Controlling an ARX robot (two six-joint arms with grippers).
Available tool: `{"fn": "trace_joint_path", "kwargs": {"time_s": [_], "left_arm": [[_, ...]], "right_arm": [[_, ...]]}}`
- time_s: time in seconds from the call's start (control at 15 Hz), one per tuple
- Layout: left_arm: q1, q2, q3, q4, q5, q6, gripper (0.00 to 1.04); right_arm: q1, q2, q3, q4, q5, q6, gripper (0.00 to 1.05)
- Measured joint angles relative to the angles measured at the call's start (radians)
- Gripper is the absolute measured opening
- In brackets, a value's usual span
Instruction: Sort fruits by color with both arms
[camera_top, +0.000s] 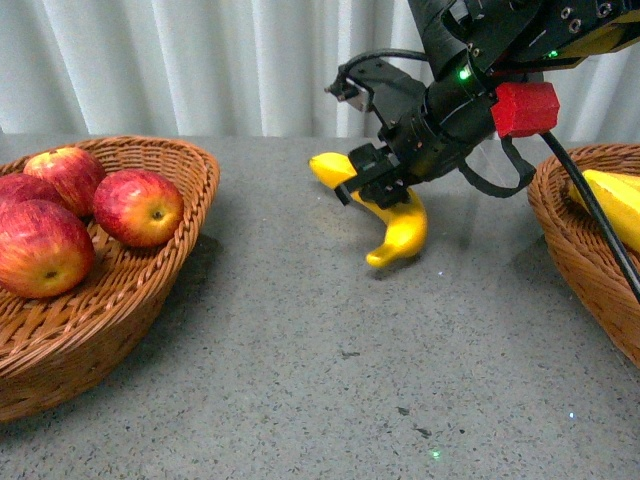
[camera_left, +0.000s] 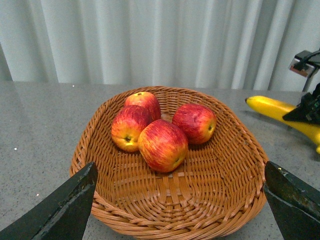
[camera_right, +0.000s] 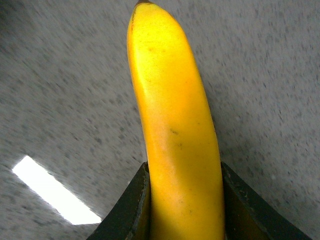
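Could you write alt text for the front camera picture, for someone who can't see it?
A black robot arm's tool grips a yellow banana above a grey table. On the left, a wicker basket holds red apples; on the right, another basket holds a second banana.

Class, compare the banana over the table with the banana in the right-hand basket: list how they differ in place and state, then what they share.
The banana over the table is held just above the grey tabletop between the baskets; the banana in the basket rests inside the right wicker basket.
The first banana is clamped by the right gripper; the basket banana is untouched, with a black cable crossing in front of it.
The first banana shows whole; the basket banana is partly cut off.
Both are smooth, bright yellow.
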Motion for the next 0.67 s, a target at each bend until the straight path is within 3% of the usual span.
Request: {"fn": "trace_joint_path", "kwargs": {"time_s": [0.47,0.53,0.6,0.67], "left_arm": [[0.000,0.000,0.000,0.000,0.000,0.000,0.98],[0.000,0.000,0.000,0.000,0.000,0.000,0.98],[0.000,0.000,0.000,0.000,0.000,0.000,0.98],[0.000,0.000,0.000,0.000,0.000,0.000,0.98]], "right_arm": [[-0.037,-0.158,-0.087,0.146,-0.148,0.177,0.32],[-0.197,-0.427,-0.247,0.217,-0.264,0.306,0.32],[-0.439,-0.610,-0.477,0.179,-0.303,0.212,0.32],[-0.588,-0.655,-0.656,0.155,-0.257,-0.060,0.32]]}}
